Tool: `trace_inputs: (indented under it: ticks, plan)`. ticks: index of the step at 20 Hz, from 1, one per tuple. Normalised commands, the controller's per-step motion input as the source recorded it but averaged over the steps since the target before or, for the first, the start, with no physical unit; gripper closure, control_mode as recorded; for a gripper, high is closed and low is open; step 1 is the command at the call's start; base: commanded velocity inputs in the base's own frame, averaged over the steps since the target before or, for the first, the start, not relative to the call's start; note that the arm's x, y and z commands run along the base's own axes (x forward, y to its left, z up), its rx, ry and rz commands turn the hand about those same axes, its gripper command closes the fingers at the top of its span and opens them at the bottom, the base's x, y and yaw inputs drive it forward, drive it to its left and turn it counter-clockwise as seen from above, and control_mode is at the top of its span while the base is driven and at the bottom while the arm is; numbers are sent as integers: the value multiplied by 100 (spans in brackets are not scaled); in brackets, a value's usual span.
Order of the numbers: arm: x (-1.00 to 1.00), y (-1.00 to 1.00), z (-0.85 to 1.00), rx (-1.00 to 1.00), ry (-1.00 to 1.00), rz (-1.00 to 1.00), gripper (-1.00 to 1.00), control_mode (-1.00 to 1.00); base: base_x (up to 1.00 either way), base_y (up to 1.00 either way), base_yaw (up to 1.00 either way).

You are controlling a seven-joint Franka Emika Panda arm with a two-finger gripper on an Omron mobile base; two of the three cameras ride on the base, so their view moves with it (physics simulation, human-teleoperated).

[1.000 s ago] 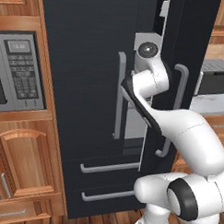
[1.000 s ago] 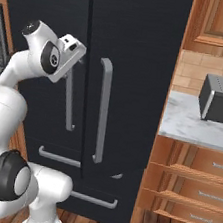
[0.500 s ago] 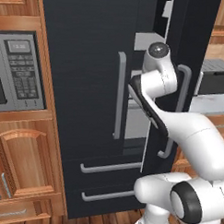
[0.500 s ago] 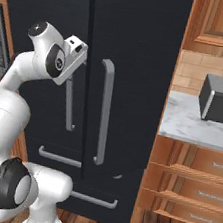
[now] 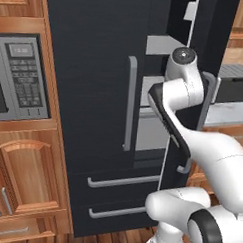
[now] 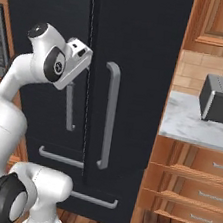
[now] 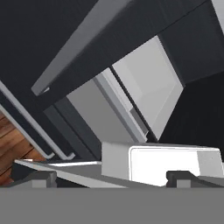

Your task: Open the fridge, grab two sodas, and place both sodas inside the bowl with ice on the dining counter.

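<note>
The robot is working on the first step, opening the fridge (image 5: 96, 67). Its pincer (image 7: 109, 175) is gaping wide and gripping nothing, reaching into the gap past the part-open right door (image 6: 136, 61). Grey shelves (image 7: 148, 87) are lying ahead. Next, I judge, comes swinging that door wider.

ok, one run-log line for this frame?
phase: opening fridge | right door: partly open, grey shelves showing | left door: shut | end effector: open, empty, at the door gap | sodas: not yet grabbed
</note>
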Motion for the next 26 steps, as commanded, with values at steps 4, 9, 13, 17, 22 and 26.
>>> trace_inputs:
  ticks: [4,9,13,17,22,26]
  plan:
    - [-1,-51,0,5,7,0,-100,-100,0,0,0]
    - [-16,-72,0,6,5,0,-100,-100,0,0,0]
    - [-29,-88,0,7,4,0,-100,-100,0,0,0]
    - [-40,-89,0,2,0,-2,-100,-100,0,0,0]
    - [-31,-98,0,0,0,-4,-100,-100,0,0,0]
    - [-4,-100,2,0,1,-3,-100,-100,0,0,0]
